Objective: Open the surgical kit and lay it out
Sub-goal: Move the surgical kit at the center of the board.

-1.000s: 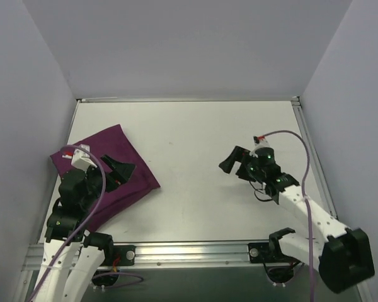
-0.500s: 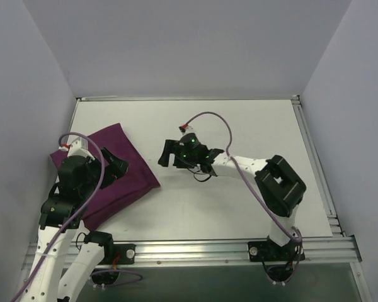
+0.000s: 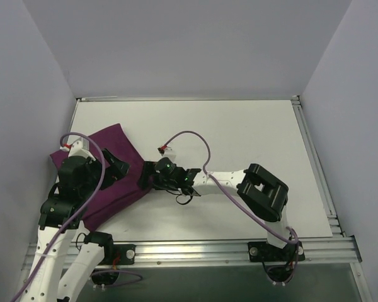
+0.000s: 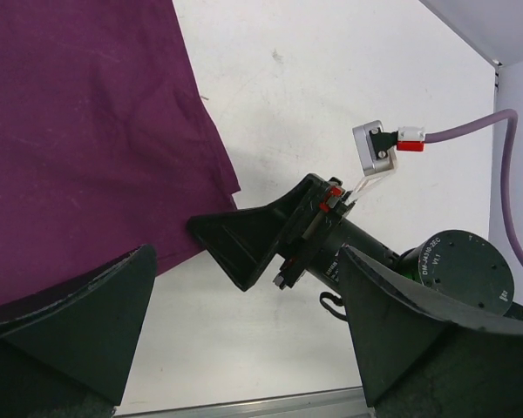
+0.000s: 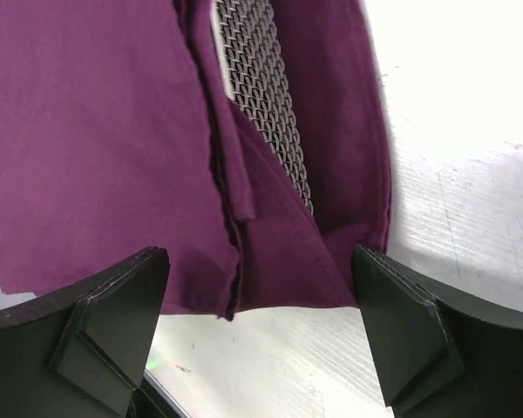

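The dark purple cloth wrap (image 3: 113, 141) lies folded at the table's left side. In the right wrist view the cloth (image 5: 96, 157) gapes at a fold and shows a strip of the silver wire-mesh tray (image 5: 266, 113) inside. The instruments are hidden. My right gripper (image 3: 143, 178) is open and empty, low at the wrap's right corner, with its fingers either side of the cloth's edge (image 5: 257, 331). My left gripper (image 3: 116, 165) is open and empty above the wrap's near right part (image 4: 244, 340). The left wrist view also shows the right gripper (image 4: 244, 244) touching the cloth's edge.
The white table (image 3: 252, 126) is walled at the back and both sides. A metal rail (image 3: 195, 251) runs along the near edge. The right arm (image 3: 261, 189) stretches across the table's middle, with its purple cable (image 3: 189, 134) looping above it.
My right arm has swung left across the table, from the right-centre to the wrap's right corner. My left gripper has drawn back slightly over the cloth.
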